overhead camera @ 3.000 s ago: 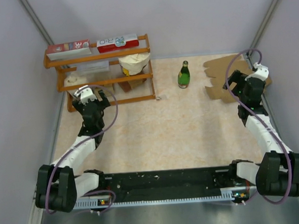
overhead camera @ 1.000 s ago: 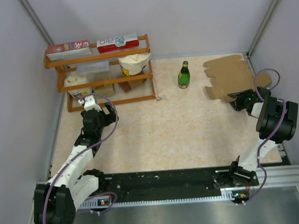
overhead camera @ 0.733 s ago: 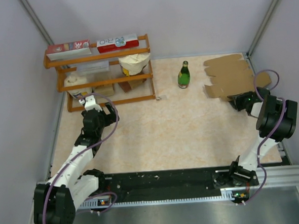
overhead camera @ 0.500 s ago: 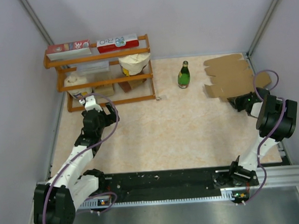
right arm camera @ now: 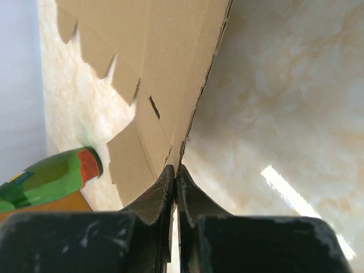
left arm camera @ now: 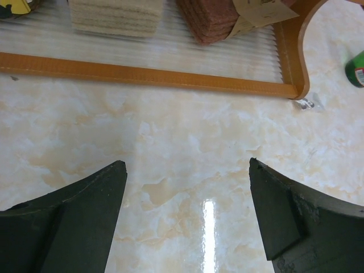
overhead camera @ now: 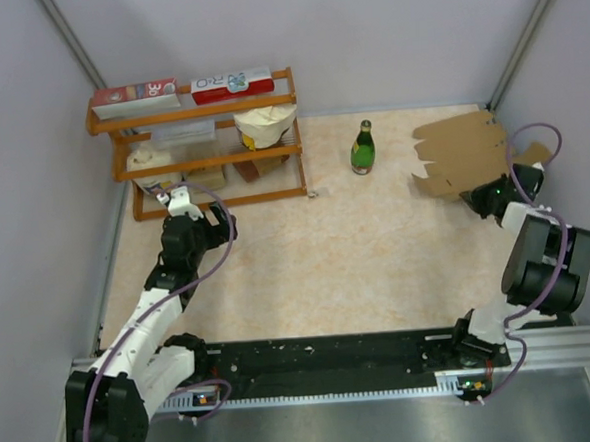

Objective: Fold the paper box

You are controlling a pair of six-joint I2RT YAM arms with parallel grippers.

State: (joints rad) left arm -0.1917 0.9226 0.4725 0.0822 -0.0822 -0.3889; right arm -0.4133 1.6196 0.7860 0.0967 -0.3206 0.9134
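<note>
Upper right of the overhead view: the box (overhead camera: 463, 153) is a flat brown sheet, slanted, its long axis running roughly left to right and its notched flaps facing left toward the green bottle (overhead camera: 362, 148). The right end effector (overhead camera: 477, 198) is pressed together, pinching the sheet's lower right edge. At centre left, the left end effector (left arm camera: 186, 166) hangs spread wide and empty before the wooden shelf (overhead camera: 273, 196). The bench (overhead camera: 357, 257) is glossy beige marble with glare. The walls (overhead camera: 364, 36) are pale grey.
</note>
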